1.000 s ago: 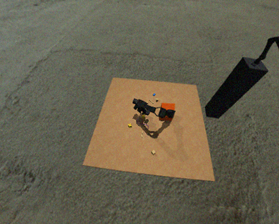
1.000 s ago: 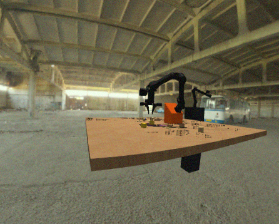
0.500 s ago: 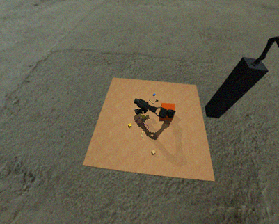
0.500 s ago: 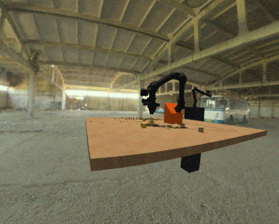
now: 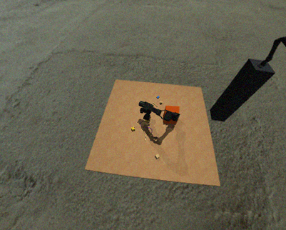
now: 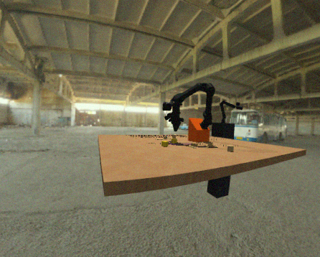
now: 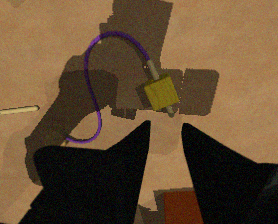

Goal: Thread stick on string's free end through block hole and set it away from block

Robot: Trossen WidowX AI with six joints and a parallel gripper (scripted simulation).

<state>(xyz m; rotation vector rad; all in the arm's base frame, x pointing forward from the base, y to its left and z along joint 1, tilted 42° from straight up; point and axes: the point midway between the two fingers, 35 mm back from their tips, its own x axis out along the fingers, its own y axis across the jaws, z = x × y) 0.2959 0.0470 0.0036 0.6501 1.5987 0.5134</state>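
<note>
An olive-yellow block [image 7: 161, 92] [image 6: 173, 141] stands on the table. In the wrist view the stick [image 7: 153, 69] shows at two opposite sides of it: a grey piece at the top, joined to the purple string [image 7: 87, 67], and a short tip at the bottom. The middle of the stick is hidden by the block. The string curls left and down toward my left finger; the button is not clearly visible. My gripper [image 7: 165, 126] [image 6: 175, 129] is partly open and empty, pointing down above the table, with its fingertips beside the stick's short tip in the wrist view.
A loose pale stick [image 7: 19, 109] lies to the left in the wrist view. A yellow cube [image 5: 133, 129] [image 6: 164, 143], a tan cube [image 5: 157, 157] [image 6: 230, 148] and a blue piece [image 5: 158, 97] are on the table. A large orange box [image 5: 172, 109] [image 6: 198, 133] stands by the arm's base.
</note>
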